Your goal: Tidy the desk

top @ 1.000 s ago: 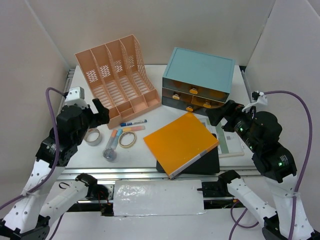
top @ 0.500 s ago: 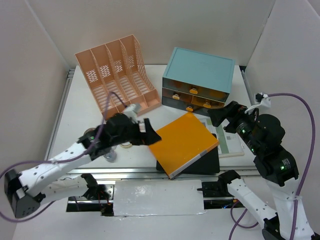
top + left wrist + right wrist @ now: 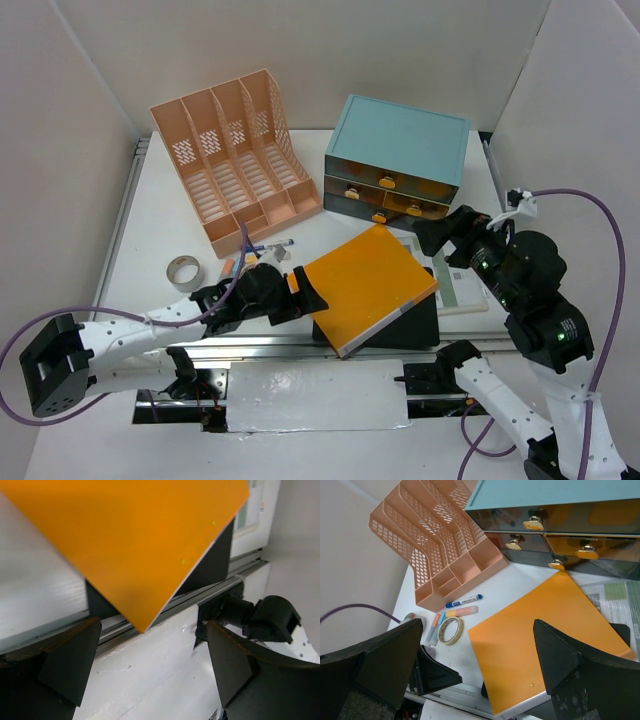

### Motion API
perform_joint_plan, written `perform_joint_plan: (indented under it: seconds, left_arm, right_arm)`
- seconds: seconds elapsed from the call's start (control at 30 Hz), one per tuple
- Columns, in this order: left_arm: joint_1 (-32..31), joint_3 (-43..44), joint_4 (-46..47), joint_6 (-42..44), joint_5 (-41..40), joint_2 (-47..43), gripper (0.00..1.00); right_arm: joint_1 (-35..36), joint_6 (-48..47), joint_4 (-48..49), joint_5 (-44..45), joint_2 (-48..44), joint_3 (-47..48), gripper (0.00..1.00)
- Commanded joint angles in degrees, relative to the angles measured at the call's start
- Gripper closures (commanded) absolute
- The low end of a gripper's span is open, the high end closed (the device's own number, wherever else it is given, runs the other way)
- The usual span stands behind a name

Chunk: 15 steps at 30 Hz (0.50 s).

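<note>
The desk (image 3: 160,225) bears a pink organizer (image 3: 235,155), teal cabinet (image 3: 398,150), tape roll (image 3: 183,271) and marker (image 3: 463,601).

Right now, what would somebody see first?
The big orange book, lying tilted on something black at the near edge of the desk, with the left gripper open right beside its left corner. Behind stand a pink file organizer on the left and a teal drawer cabinet on the right.

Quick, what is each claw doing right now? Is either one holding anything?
Left claw: open, holding nothing, right by the corner of the flat square orange book.
Right claw: open, holding nothing.
</note>
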Motion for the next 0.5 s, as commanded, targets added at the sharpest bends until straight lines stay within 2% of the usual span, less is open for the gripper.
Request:
perform_joint_plan:
  seconds: [0.0, 0.3, 0.47]
  left_arm:
    - [-1.20, -3.48, 6.38, -5.46, -3.40, -0.41, 0.00]
    - [-0.42, -5.16, 14.39, 3.67, -9.47, 7.76, 0.00]
    - [3.27, -9.10, 19.04, 1.75, -8.16, 10.75, 0.01]
  right_arm:
    - [-0.08, 0.60, 2.99, -1.68, -0.68, -1.50, 0.00]
    - [-0.08, 0.78, 5.36, -5.20, -1.21, -4.40, 0.00]
    - [-0.08, 0.42, 4.75, -5.29, -1.21, -3.70, 0.00]
